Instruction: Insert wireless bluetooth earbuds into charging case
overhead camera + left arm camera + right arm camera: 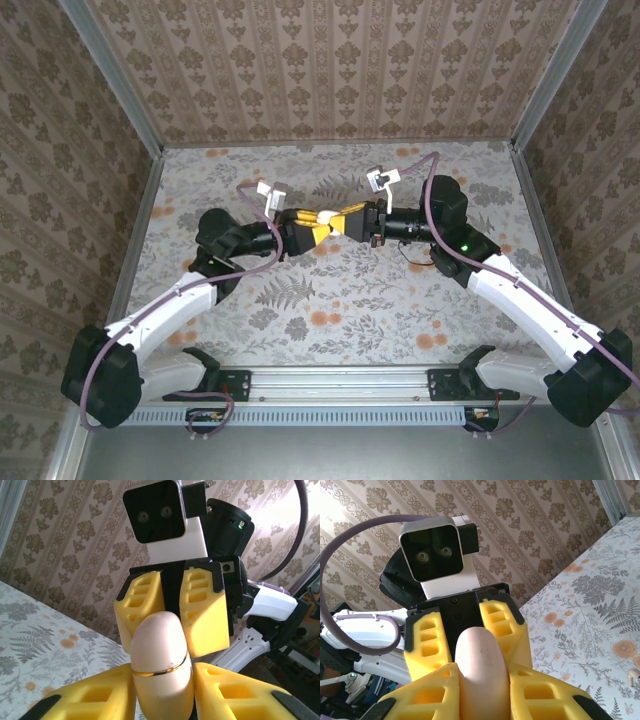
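The charging case (326,217), a smooth white pebble with a thin gold seam, hangs above the middle of the table between both grippers. My left gripper (312,226) is shut on its left end and my right gripper (346,221) on its right end. In the left wrist view my yellow fingers (90,697) press both sides of the case (161,650), below the seam. In the right wrist view my own pads (427,695) clamp the case (481,665) with the opposing fingers behind. A tiny pale piece (633,676), possibly an earbud, lies on the table.
A floral-patterned table (340,320) is enclosed by patterned walls with metal corner posts (120,90). Both arms reach inward from the near rail (340,385), and cables loop above the wrists. Open table surface lies in front of and behind the grippers.
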